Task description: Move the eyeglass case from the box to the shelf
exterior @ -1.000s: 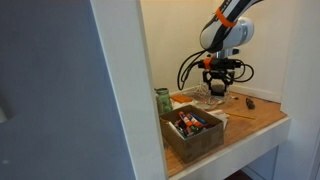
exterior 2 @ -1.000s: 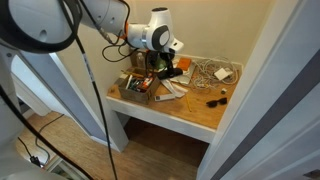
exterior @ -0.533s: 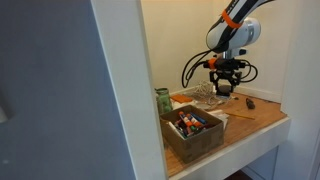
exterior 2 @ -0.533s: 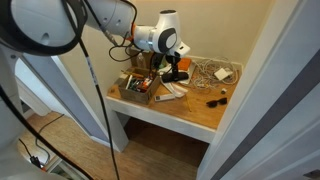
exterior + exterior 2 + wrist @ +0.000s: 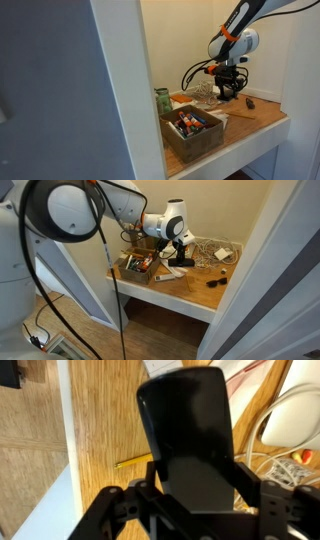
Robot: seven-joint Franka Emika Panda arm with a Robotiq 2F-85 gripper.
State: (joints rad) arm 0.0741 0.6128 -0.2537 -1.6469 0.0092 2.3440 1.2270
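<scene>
Black, the eyeglass case (image 5: 227, 95) hangs clamped in the gripper (image 5: 228, 91) over the middle of the shelf (image 5: 262, 115) in an exterior view, clear of the box (image 5: 195, 135) at a front corner. In an exterior view, a basket (image 5: 216, 252) crowds the left end and a black item (image 5: 215, 279) the right end; we should lower between them. At the wrist, fingers (image 5: 247, 488) pinch the case's sides above a pencil (image 5: 130, 461).
</scene>
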